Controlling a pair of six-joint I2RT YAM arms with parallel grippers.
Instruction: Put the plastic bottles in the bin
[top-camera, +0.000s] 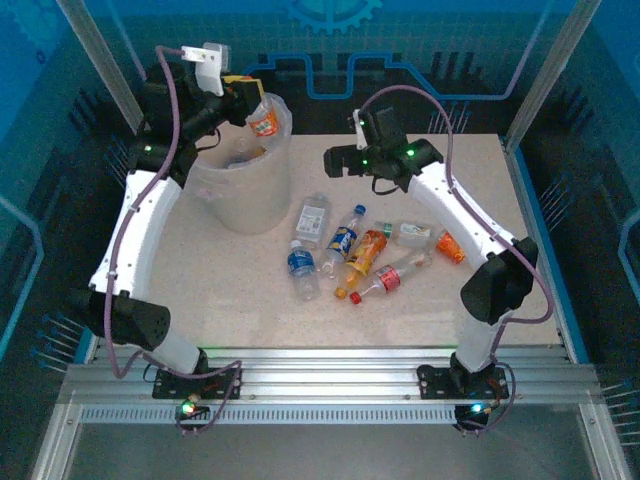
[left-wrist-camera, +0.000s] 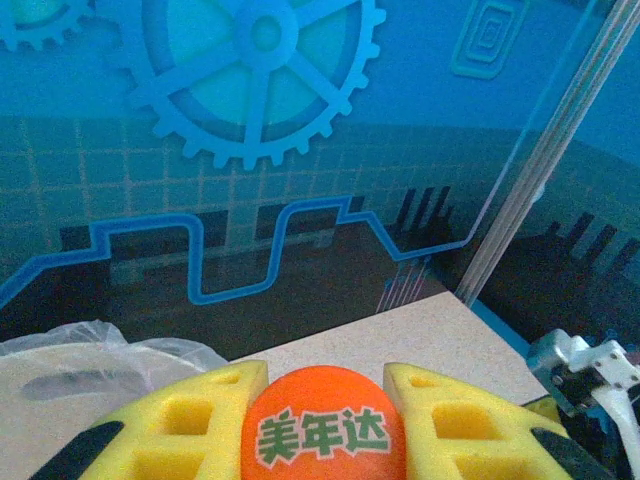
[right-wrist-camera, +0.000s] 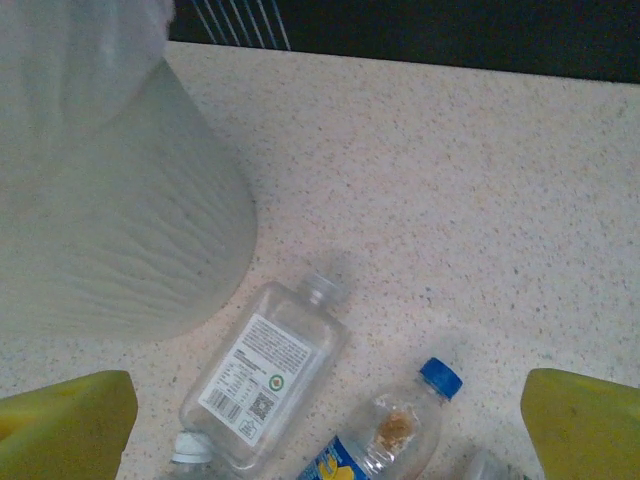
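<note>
Presently: left gripper (top-camera: 250, 105) clamps orange bottle (top-camera: 264, 122) over far-right rim of bin (top-camera: 240, 205); right gripper (top-camera: 335, 160) gapes wide above loose bottles (top-camera: 365, 255) mid-table. We fear a release here strikes the rim, bouncing out.

The small plastic bottles (top-camera: 366, 252) and the large round whitish translucent bin (top-camera: 240, 205)
Several lie flat, clustered just right of the upright bin; one orange bottle (top-camera: 263, 122) is tilted above its rim.
</note>
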